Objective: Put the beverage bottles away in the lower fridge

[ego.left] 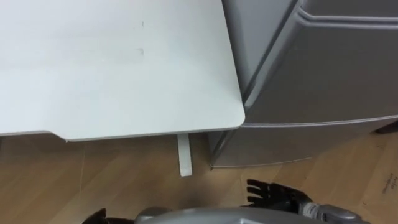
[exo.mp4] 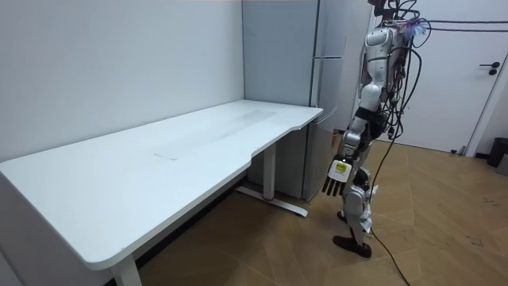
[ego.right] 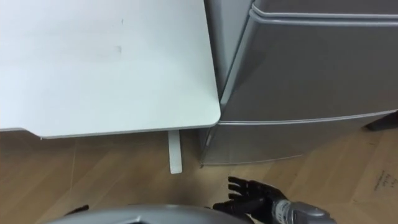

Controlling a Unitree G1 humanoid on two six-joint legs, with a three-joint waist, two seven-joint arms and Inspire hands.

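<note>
The tall silver-grey fridge (ego.left: 323,81) has its doors shut, and its side is just beside the rounded corner of the white flat-topped desk (ego.left: 124,74). The robot stands facing both on the light wooden floor (ego.left: 124,180). Its right hand (ego.left: 270,193) is low before the fridge with its fingers spread straight. The left hand (exo.mp4: 339,176) hangs at its side, fingers relaxed.

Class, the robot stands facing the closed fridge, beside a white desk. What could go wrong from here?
1. The lower fridge door is shut, and the desk has its corner almost against the fridge. An arm reaching for the door might knock that corner.
2. The right hand and the left hand hang open and empty, so the robot could open the fridge with no drink to load.
</note>
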